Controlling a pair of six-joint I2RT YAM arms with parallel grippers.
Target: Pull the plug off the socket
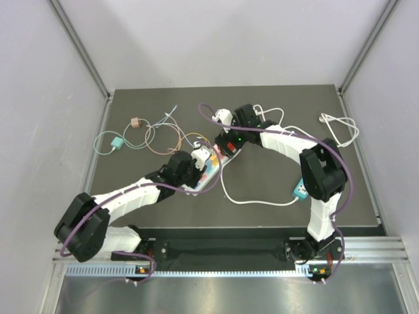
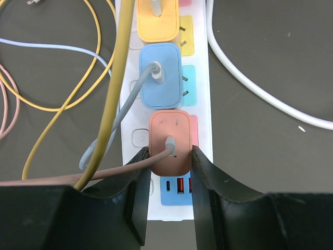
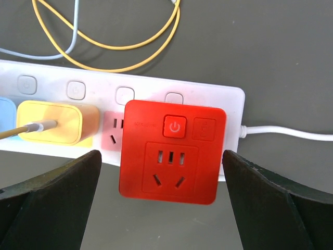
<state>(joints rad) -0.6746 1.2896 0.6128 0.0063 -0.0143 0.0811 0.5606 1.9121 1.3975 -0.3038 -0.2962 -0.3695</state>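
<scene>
Left end effector (image 2: 170, 157): I see it pressed in on the salmon charger plug (image 2: 169, 136), one finger against each side.
Right end effector (image 3: 160, 156): spread wide, straddling the red adapter block (image 3: 171, 152); I see a gap on both sides.
Salmon plug position: seated in the white power strip (image 2: 204, 99), at the end nearest my left wrist camera, on the worktop (image 1: 262, 176).
Chargers in strip: I count three, salmon, blue charger (image 2: 161, 75), yellow charger (image 2: 157, 21).
Red adapters: one.
Power strips: one.
</scene>
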